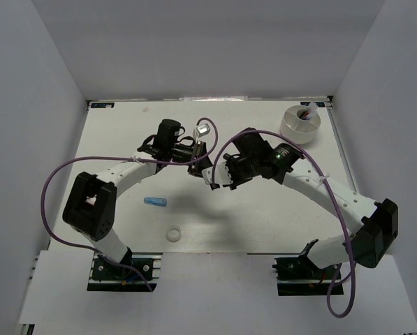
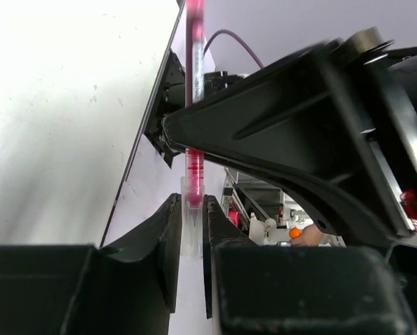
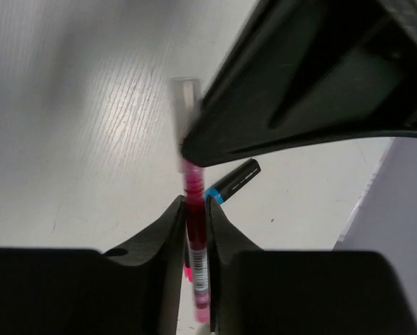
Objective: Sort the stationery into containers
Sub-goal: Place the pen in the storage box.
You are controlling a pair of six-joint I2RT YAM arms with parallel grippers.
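Red ink shows through the barrel of the red pen, and you have it caught between both arms over the middle of the table. Your left gripper is narrowed to a slim gap with the pen's clear end seated in it. Each inner finger face lies against the pen, so that hand is clamped on it. From there the pen runs straight away from the left wrist camera and passes behind the dark body of the other arm.

Your right gripper takes the same pen further along. The barrel, with its barcode label, sits between the two fingers, and they press on it from both sides with no gap showing, though the view is a little blurred. From above, the two sets of fingers meet nose to nose, and the pen itself is hidden among them.

Beyond the right fingers, down on the table, a black marker with a blue band lies at a slant, apart from them. The light-blue tube and the white tape ring lie near your left arm, well apart from both grippers. The round white dish stands in the far right corner, well away from the pen.
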